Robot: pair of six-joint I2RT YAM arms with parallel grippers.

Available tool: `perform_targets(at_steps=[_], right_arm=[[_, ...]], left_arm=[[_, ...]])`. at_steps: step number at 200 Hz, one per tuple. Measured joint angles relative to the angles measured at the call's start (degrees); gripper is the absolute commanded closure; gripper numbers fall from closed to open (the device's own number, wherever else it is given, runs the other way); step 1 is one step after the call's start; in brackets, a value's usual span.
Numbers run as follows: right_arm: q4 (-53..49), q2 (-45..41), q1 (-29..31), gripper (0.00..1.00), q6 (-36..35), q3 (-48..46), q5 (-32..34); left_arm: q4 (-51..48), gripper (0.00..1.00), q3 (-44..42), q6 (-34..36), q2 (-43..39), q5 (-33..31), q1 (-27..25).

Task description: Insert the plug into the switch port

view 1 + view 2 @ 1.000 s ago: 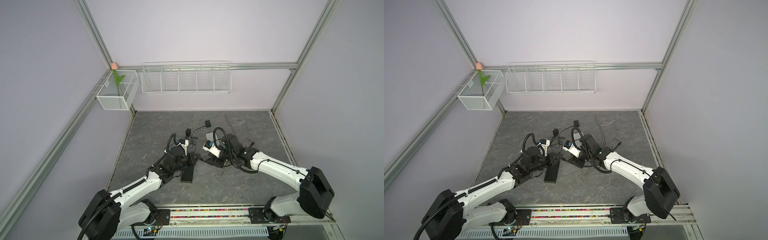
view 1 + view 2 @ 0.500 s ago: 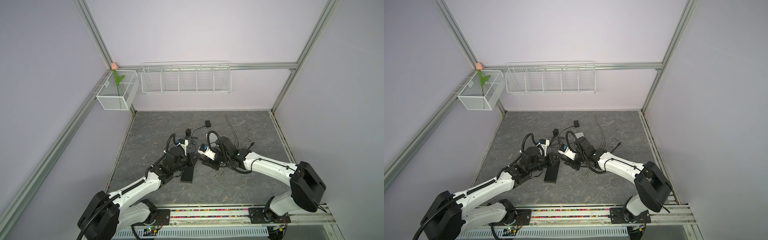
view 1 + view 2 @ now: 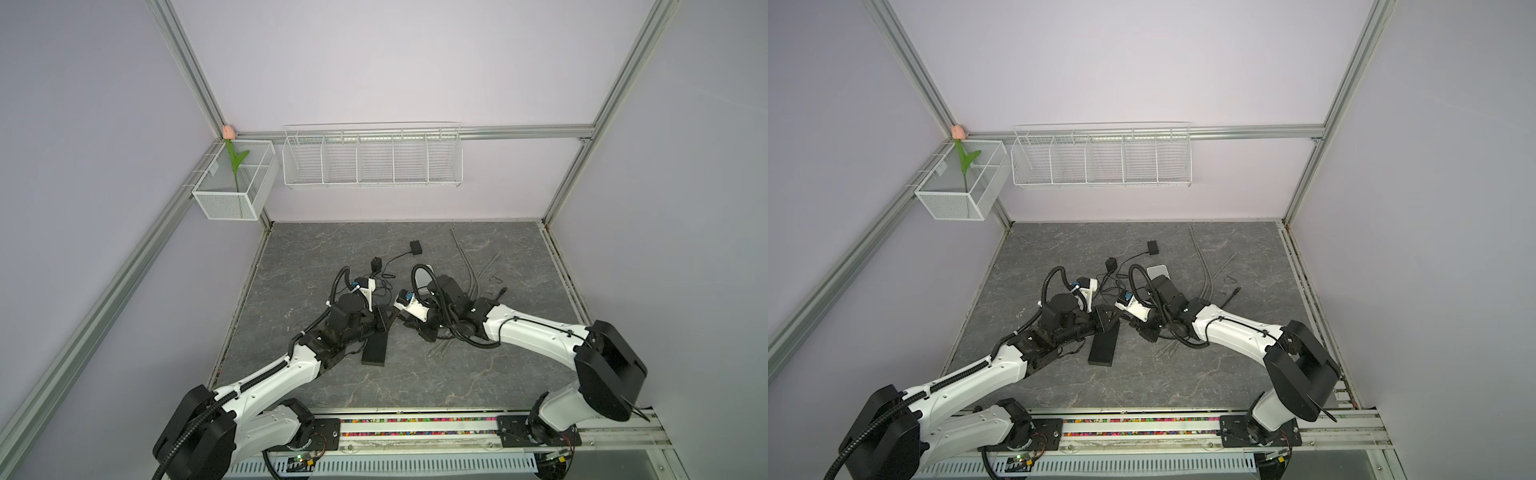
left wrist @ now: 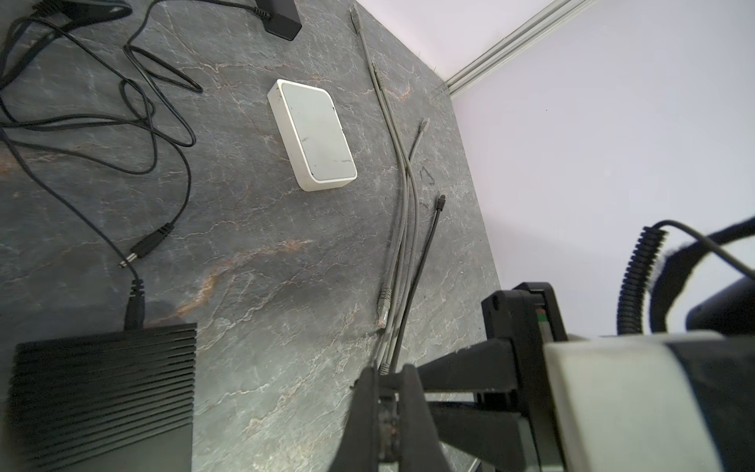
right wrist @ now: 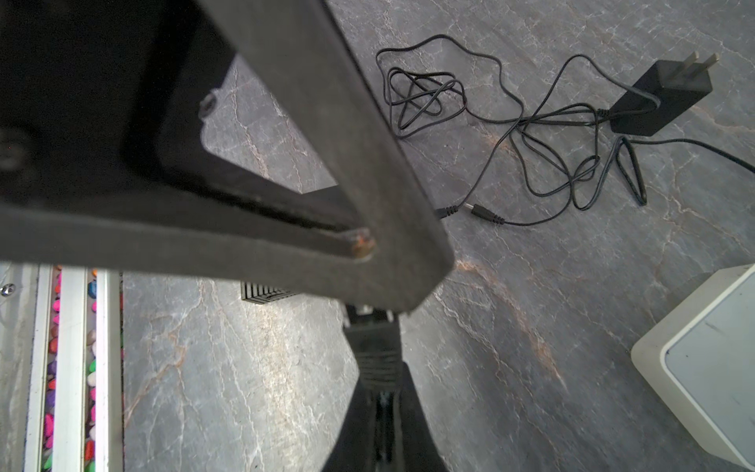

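Left pincer (image 4: 386, 378), tips together, sits just beside the ribbed black metal switch (image 4: 102, 388) on the table (image 4: 265, 265); the right pincer (image 5: 378, 372), clamped on the black cable plug (image 5: 372, 339), aims its long axis roughly toward the switch, with the left pincer crossing in between

1. We read this as a robotics lab test cell: aluminium frame (image 3: 183, 83), plain lilac wall panels (image 3: 374, 62).
2. White left arm (image 3: 270, 374) and right arm (image 3: 536, 336) sit on a front rail (image 3: 415, 432) edging a slate-look table (image 3: 457, 374).
3. Staged props: wire rack (image 3: 372, 166), mesh box (image 3: 226, 205) with fake tulip (image 3: 229, 131).
4. Network kit lies about: black switch (image 3: 375, 351), loose cables (image 3: 467, 266).
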Motion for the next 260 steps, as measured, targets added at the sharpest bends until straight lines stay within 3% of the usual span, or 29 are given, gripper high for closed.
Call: perform_targets(at_steps=[148,260], right_arm=[[1.5,-2.5,0.0,0.67,1.0,-0.1,-0.8],[3.1,-1.8,0.1,0.67,0.9,-0.5,-1.3]], left_arm=[[-2.4,1.00,-0.4,0.5,-1.4,-0.6,0.0],[-2.4,1.00,-0.4,0.5,-1.7,-0.6,0.0]])
